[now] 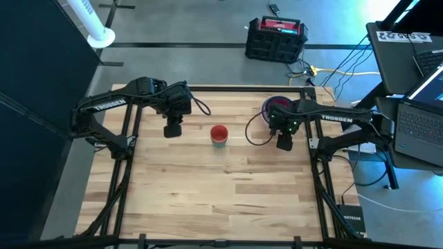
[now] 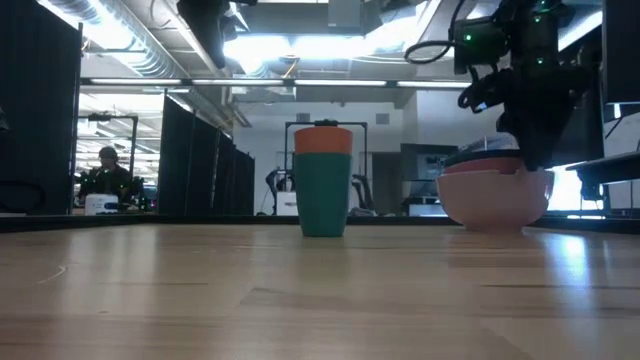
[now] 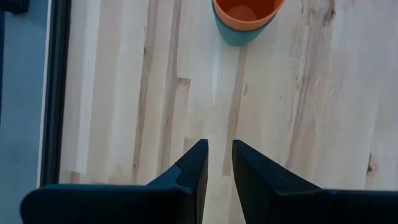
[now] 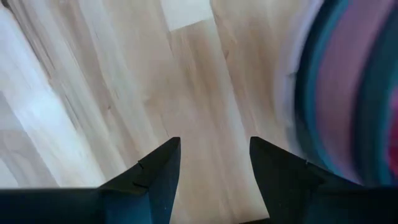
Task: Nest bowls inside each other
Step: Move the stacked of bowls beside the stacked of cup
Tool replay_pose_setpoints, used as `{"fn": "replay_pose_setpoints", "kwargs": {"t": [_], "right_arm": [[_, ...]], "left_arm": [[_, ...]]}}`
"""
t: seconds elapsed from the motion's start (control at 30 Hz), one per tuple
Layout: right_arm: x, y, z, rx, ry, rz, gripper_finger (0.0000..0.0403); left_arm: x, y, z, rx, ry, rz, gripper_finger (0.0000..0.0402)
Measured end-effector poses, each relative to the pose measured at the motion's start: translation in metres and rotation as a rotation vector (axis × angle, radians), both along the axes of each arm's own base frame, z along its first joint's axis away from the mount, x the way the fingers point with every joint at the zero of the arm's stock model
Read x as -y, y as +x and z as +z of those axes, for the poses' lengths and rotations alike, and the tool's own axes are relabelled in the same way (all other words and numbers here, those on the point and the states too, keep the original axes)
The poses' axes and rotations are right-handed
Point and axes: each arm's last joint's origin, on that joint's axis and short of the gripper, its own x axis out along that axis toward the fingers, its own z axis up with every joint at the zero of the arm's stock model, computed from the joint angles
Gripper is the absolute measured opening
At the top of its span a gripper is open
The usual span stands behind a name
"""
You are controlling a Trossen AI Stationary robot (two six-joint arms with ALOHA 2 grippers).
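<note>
A nested stack of bowls [image 1: 276, 104] stands at the table's far right. Its outer bowl is pale pink [image 2: 492, 203], with blue and pink rims inside it [image 4: 348, 93]. My right gripper [image 1: 284, 144] hangs open just on the near side of the stack, pointing down over bare wood [image 4: 214, 146], with nothing between its fingers. My left gripper [image 1: 172, 130] hovers high at the far left with only a narrow gap between its fingers [image 3: 219, 149] and holds nothing. Between the two arms stands a teal cup with an orange cup inside it [image 1: 219, 134] [image 2: 322, 190] [image 3: 245, 18].
Bare wooden table spreads across the whole near half [image 1: 221, 200]. Beyond the far edge sits a black crate [image 1: 275, 38]. Laptops [image 1: 419, 117] and cables lie off the right side. A person [image 2: 105, 170] sits far back in the room.
</note>
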Motion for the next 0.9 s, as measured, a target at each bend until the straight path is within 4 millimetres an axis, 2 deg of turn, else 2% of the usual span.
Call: {"fn": "replay_pose_setpoints", "kwargs": {"t": [0.37,0.9], "right_arm": [[0.002,-0.005,0.007,-0.017,-0.143,0.001,0.0182],[0.005,0.002,-0.018,-0.096,-0.11,0.045,0.0182]], "left_arm": [[-0.001,0.001,0.0,0.006,0.012,-0.028,0.0056],[-0.001,0.003,0.001,0.025,0.018,-0.029,0.0056]]}}
